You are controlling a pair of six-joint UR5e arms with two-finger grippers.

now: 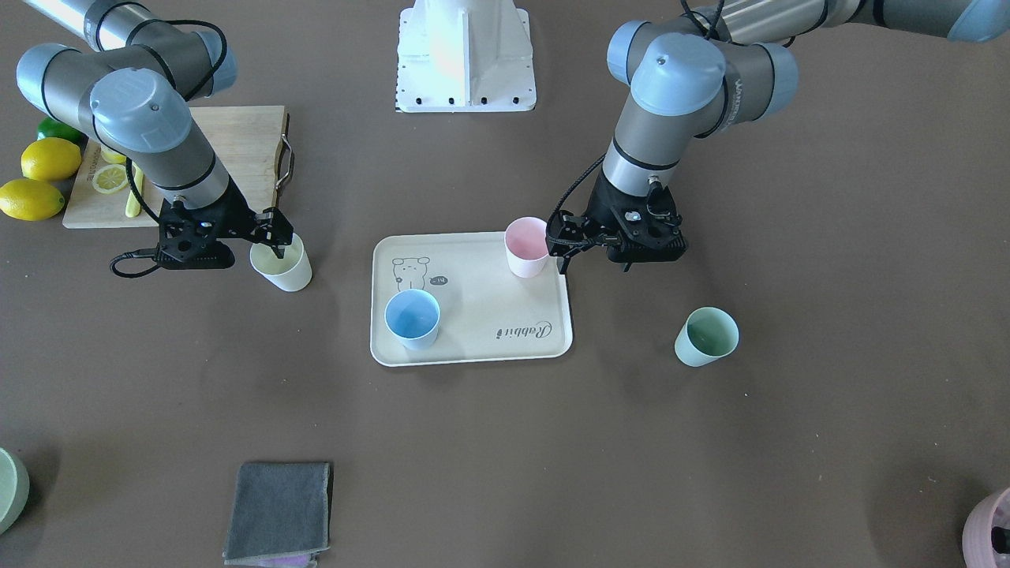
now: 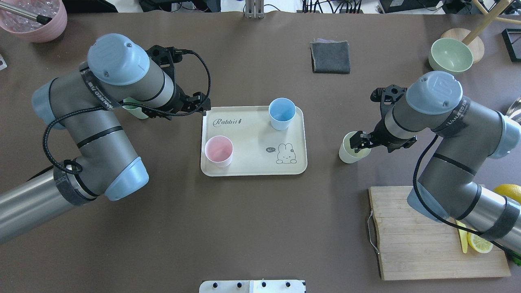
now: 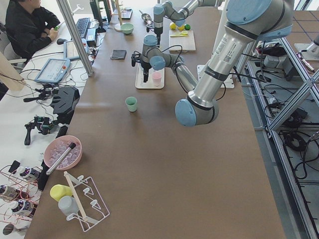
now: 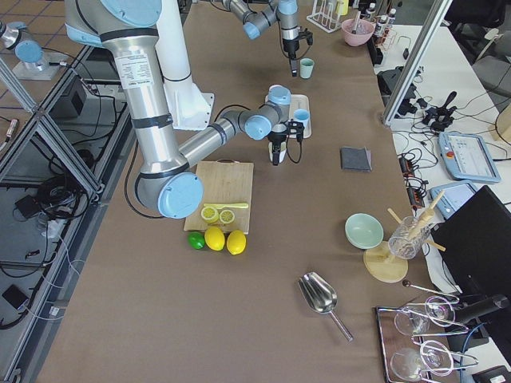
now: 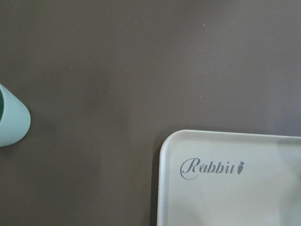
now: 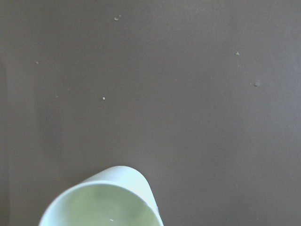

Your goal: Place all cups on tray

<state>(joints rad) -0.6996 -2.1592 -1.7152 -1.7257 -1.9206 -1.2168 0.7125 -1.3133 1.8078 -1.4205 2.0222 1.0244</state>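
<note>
The cream tray [image 2: 252,162] lies mid-table with the blue cup [image 2: 282,113] and the pink cup [image 2: 219,151] standing on it. The pale yellow cup [image 2: 349,152] stands on the table right of the tray. My right gripper [image 2: 360,142] is over its rim, open, with one finger [image 1: 279,251] dipping inside the cup [image 1: 282,265]. The mint green cup [image 1: 707,337] stands on the table left of the tray, half hidden by my left arm in the overhead view [image 2: 135,110]. My left gripper [image 1: 562,252] is open and empty, beside the pink cup [image 1: 526,246] at the tray's edge.
A wooden cutting board [image 2: 423,234] with lemon slices lies at the near right, with lemons [image 1: 39,177] beside it. A grey cloth [image 2: 330,56], a pale green bowl [image 2: 450,55] and a mauve pot [image 2: 34,18] stand along the far side.
</note>
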